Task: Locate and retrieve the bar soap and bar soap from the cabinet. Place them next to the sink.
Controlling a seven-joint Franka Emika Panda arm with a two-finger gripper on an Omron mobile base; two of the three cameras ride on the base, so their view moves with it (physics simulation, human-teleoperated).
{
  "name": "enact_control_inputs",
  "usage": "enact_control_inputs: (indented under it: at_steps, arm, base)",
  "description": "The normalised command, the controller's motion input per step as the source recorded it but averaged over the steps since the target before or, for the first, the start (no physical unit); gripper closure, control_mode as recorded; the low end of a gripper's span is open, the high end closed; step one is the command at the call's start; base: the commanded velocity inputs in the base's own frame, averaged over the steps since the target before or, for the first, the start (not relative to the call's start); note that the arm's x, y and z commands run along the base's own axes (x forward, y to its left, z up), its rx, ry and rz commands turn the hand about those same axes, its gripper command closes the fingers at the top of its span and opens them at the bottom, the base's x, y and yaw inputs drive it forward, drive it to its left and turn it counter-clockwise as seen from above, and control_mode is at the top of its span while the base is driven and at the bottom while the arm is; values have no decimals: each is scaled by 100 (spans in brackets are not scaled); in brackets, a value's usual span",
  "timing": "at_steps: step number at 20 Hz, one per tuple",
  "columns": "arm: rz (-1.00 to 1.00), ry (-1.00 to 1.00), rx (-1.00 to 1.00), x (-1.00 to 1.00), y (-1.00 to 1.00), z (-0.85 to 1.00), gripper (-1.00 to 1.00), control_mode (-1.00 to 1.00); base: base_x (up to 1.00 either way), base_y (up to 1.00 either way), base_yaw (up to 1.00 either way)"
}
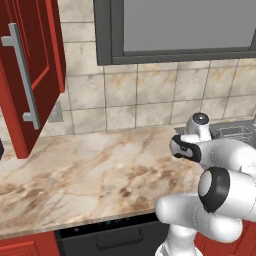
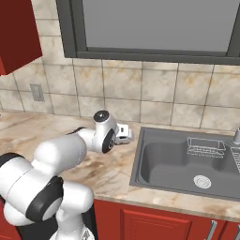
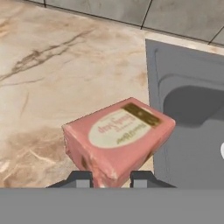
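Claw (image 3: 111, 178): your two dark fingertips are pinched on the near end of a boxed soap (image 3: 118, 139), so you are holding it.
Soap: a boxy pink-red block with a pale oval label on top, lifted above the counter (image 3: 52, 74), tilted, just beside the sink.
Sink (image 2: 187, 161): a grey basin to the right of your hand; its rim (image 3: 153, 87) sits close to the soap's far corner.
Arm: in the right base view your wrist (image 2: 123, 133) reaches low over the marble toward the sink edge.
Cabinet: the red door (image 1: 30, 75) stands open at far left, well apart from your hand.
Done: one soap looks fetched and carried to the sink.
Left: you likely need to set it down, let go, then fetch the second bar.
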Motion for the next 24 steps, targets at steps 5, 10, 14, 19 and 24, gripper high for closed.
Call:
enact_control_inputs:
  at_steps: [5, 10, 14, 19, 24]
  arm:
    - [0, 5, 1, 29, -23, -35, 100, -100]
    - [1, 0, 5, 27, -20, -25, 100, -100]
    - [2, 2, 6, 22, -16, -26, 100, -100]
    - [1, 6, 8, 16, -14, -34, 100, -100]
    - [0, 2, 5, 15, -1, -29, -100, -100]
  base:
    - [0, 0, 0]
    - [0, 0, 0]
    - [0, 0, 0]
    - [0, 0, 0]
    - [0, 0, 0]
